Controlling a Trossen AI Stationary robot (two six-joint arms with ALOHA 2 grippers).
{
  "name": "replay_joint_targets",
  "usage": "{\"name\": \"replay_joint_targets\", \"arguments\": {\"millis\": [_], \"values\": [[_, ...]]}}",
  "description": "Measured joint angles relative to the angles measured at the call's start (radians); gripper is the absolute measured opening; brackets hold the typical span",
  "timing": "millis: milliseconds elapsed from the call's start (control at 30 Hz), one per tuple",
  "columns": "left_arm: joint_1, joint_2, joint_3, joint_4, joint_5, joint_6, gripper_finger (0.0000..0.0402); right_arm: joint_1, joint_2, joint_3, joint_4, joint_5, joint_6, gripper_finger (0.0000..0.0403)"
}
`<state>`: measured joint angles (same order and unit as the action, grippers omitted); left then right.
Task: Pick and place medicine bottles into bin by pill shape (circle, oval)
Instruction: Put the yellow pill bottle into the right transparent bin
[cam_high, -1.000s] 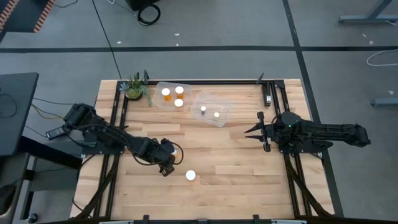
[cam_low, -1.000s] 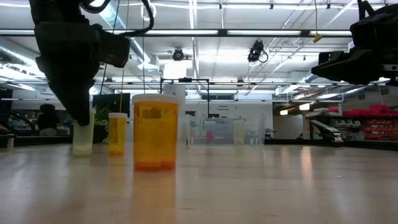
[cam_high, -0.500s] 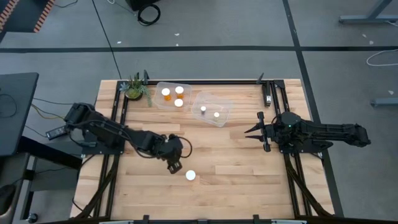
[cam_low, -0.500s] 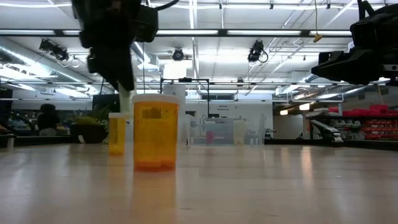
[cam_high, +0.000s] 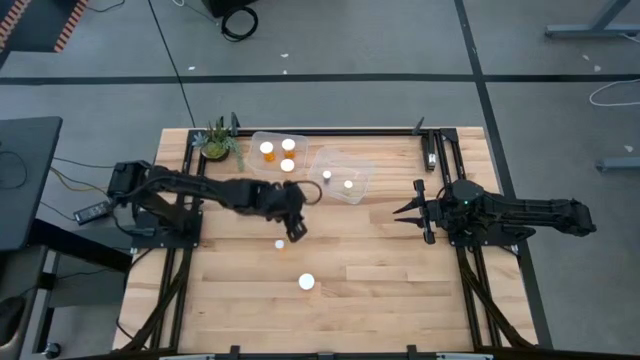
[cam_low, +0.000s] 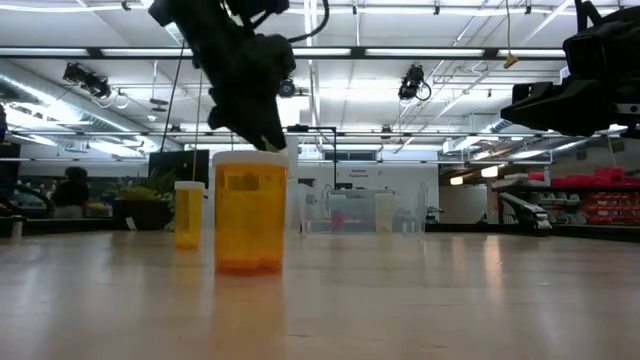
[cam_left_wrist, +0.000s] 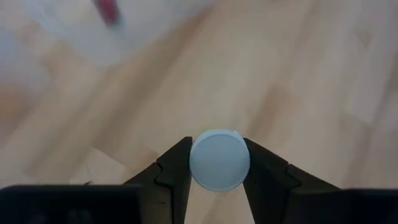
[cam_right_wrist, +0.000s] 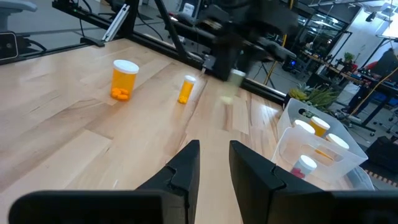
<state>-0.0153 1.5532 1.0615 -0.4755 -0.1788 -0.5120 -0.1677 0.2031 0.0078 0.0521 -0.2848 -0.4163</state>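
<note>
My left gripper (cam_high: 294, 228) is above the table's middle, near the two clear bins, shut on a small bottle with a round white cap (cam_left_wrist: 217, 160). It also shows raised in the low view (cam_low: 268, 138). A bigger orange bottle (cam_high: 306, 282) and a small orange bottle (cam_high: 279, 243) stand upright on the wood; both show in the low view (cam_low: 250, 210) (cam_low: 188, 213). One bin (cam_high: 262, 165) holds three white-capped bottles, the other (cam_high: 358, 170) two small ones. My right gripper (cam_high: 405, 212) is open and empty at the right. My left gripper pinches the small bottle's white cap (cam_left_wrist: 198, 163) by its opposite sides between its two fingers. The fingers come from above, pointing down. The bottle's body is hidden under the cap. It is lifted clear of the table.
A small potted plant (cam_high: 217, 142) stands at the far left corner beside the bins. A dark metal frame (cam_high: 440, 160) runs along the table's sides and far edge. Bare wood lies between the standing bottles and my right gripper.
My left gripper has risen from the table with the small bottle and gone toward the far edge and to the right, toward the bins. The bottle is now lifted clear. The two standing bottles have stayed in place.
</note>
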Motion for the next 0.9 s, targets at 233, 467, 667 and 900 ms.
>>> {"name": "replay_joint_targets", "arguments": {"millis": [233,467,667,900], "values": [[0.138,0.000,0.000,0.145,0.000,0.086,0.0127,0.000,0.000,0.000,0.000,0.000,0.000,0.0093],[0.226,0.000,0.000,0.287,0.001,0.141,0.0132,0.000,0.000,0.000,0.000,0.000,0.000,0.0093],[0.297,0.000,0.000,0.373,0.000,0.159,0.0127,0.000,0.000,0.000,0.000,0.000,0.000,0.0093],[0.324,0.090,0.036,0.435,0.023,0.181,0.0131,0.000,0.000,0.000,0.000,0.000,0.000,0.0093]]}}
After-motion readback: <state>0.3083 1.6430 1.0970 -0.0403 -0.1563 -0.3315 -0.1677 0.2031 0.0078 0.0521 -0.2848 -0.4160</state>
